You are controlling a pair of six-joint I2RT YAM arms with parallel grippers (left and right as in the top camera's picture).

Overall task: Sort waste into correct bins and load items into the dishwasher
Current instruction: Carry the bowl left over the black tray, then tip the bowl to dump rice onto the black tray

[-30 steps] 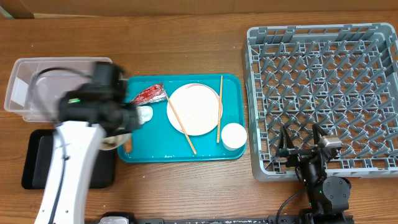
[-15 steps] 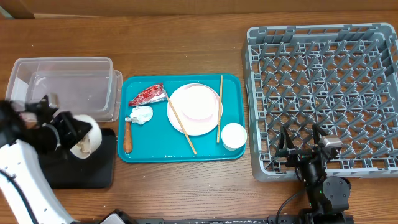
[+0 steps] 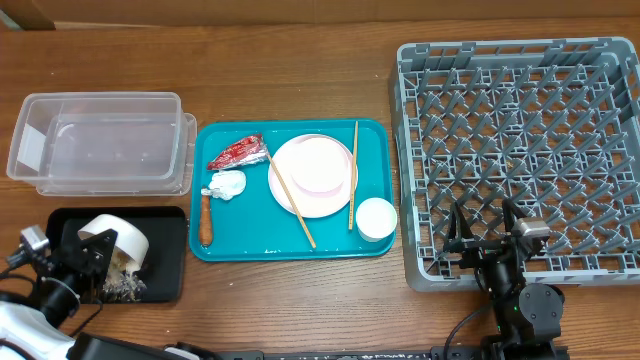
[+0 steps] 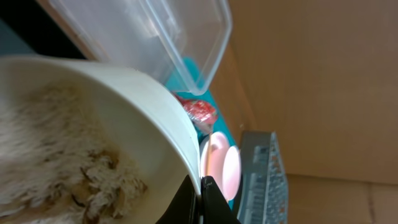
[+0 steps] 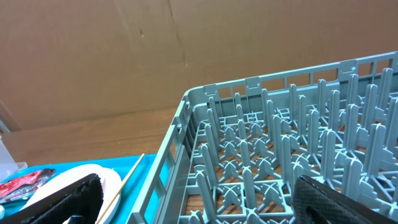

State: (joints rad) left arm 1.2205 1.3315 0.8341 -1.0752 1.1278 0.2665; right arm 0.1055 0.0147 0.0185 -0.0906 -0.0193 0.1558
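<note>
left wrist view: left claw point(image 4: 200, 200) pinched on the bowl point(image 4: 124, 112) rim, blurry scraps point(image 4: 62, 162) beside it; right claw point(image 5: 199, 202) gapes empty.

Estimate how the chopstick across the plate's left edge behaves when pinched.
Probably stiff and very light: the chopstick is a thin wooden stick. Likely to roll or pivot, since it rests across the plate rim, its ends over the teal tray.

The left arm point(image 3: 20, 336) had a white link and a black wrist with thin black cables. The right arm point(image 3: 528, 306) was black, topped by a small silver block, with a black cable beside it. Its fingers point(image 5: 62, 199) were matt black.
</note>
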